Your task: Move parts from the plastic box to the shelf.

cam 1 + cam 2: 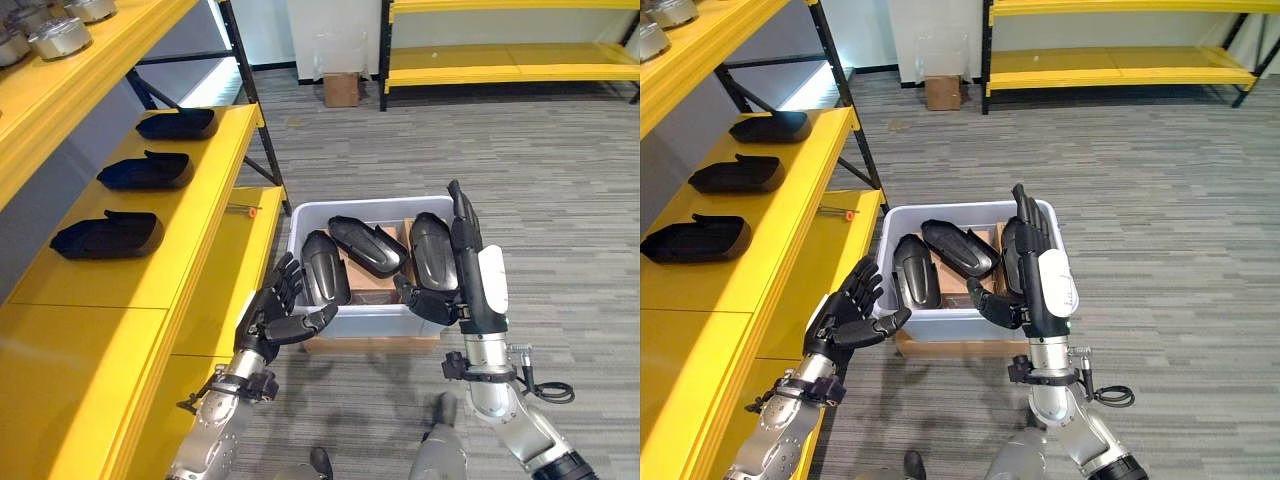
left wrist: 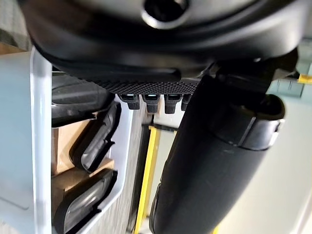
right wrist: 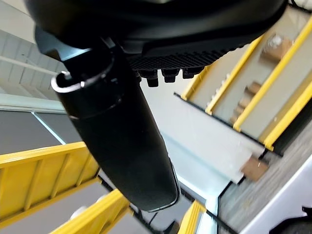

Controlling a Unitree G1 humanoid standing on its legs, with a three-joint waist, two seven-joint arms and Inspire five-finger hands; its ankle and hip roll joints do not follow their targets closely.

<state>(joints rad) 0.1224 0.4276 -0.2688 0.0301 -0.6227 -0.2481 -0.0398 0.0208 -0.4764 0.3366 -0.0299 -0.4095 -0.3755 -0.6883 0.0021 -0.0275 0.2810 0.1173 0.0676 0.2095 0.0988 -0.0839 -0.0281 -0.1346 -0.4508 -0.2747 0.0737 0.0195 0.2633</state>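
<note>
A white plastic box (image 1: 372,322) stands on a brown base on the grey carpet beside the yellow shelf (image 1: 190,230). Three black moulded parts lie in it: one at the left (image 1: 325,268), one in the middle (image 1: 368,245), one at the right (image 1: 433,250). Three more black parts (image 1: 108,235) (image 1: 147,171) (image 1: 178,124) lie in a row on the shelf. My left hand (image 1: 280,310) hovers open at the box's near left corner, holding nothing. My right hand (image 1: 472,275) is open at the box's near right side, its fingers straight up and its thumb toward the right part. In the left wrist view the box's wall (image 2: 41,122) and its parts (image 2: 95,136) lie past my fingers.
Round metal parts (image 1: 60,38) sit on the upper shelf board. A small orange-tipped item (image 1: 246,210) lies on the lower board near the box. A cardboard box (image 1: 342,90) and a second yellow rack (image 1: 510,62) stand at the back. Brown cardboard (image 1: 372,278) lies inside the box.
</note>
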